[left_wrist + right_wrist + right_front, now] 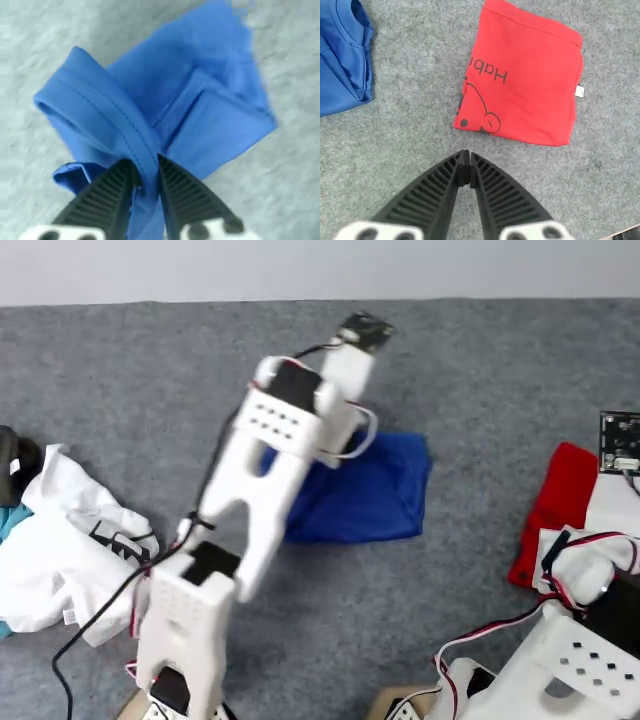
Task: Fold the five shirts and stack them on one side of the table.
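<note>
Here, left tool (147,172) pinching blue shirt (200,100), right tool (466,167) closed near red shirt (530,85), white shirt (50,550) crumpled aside.

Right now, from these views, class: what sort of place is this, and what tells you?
Probably a robotics workbench: a grey-covered table, the left gripper pinching a blue shirt, a folded red shirt near the right gripper.

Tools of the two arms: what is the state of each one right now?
Left tool: shut on the blue shirt.
Right tool: shut, holding nothing.
</note>
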Controlling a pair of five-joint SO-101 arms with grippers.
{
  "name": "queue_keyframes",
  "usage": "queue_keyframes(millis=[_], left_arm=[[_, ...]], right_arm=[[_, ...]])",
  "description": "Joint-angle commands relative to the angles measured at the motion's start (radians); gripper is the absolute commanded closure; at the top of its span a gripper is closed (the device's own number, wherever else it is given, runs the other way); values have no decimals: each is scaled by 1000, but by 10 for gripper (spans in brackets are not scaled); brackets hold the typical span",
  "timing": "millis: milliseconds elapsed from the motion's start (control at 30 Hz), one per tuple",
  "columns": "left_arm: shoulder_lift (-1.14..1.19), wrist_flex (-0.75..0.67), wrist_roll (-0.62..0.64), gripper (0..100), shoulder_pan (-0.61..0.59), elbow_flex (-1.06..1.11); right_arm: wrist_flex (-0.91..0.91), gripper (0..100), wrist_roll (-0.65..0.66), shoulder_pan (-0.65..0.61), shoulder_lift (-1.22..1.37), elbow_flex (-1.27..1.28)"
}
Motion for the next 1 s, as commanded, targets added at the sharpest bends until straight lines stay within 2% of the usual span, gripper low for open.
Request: queue_keyframes(millis=[0, 333, 567, 833, 900, 967], left_arm=[[66, 20, 52, 996, 61, -156], [295, 20, 81, 995, 135, -403], [315, 18, 81, 995, 138, -440], [316, -68, 77, 992, 167, -435], [316, -74, 75, 955, 163, -433], [315, -61, 74, 875, 157, -435]], right_arm=[[38, 989, -11, 8, -1, -3], [38, 989, -11, 8, -1, -2], [38, 989, -11, 8, -1, -2], [39, 989, -12, 8, -2, 49], [39, 989, -9, 8, -21, 54], [39, 989, -8, 8, -54, 55]])
